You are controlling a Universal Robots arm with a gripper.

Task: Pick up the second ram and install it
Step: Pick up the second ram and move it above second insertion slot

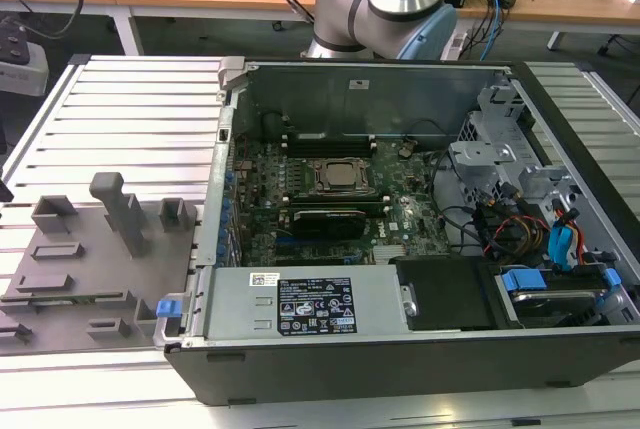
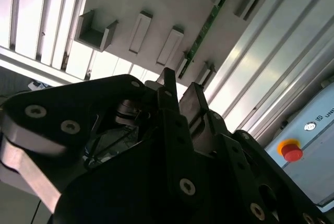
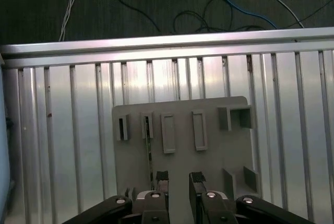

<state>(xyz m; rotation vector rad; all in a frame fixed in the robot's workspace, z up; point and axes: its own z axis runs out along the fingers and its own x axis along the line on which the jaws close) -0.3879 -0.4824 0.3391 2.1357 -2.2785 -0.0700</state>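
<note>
The second ram (image 3: 150, 153) is a thin green stick standing on edge in a slot of the grey tray (image 3: 209, 110). In the second wrist view the second ram (image 2: 207, 25) runs along the grey tray (image 2: 156, 4) between small holder blocks. My gripper (image 3: 179, 181) hovers above the tray's near part, open, with nothing between its black fingers (image 3: 162, 179). The ram lies just to one side of the gap between them, apart from both. In the second wrist view the gripper (image 2: 179, 89) is seen from behind its black body. The grey tray (image 1: 30, 284) sits at the exterior view's left.
An open computer case (image 1: 330, 369) lies at the exterior view's right of the tray, motherboard and processor socket (image 1: 340, 176) exposed, cables and drive bays beyond. The arm's base (image 1: 400, 4) stands behind the case. Everything rests on a slatted metal table (image 3: 62, 130). A box with a red button (image 2: 292, 151) is nearby.
</note>
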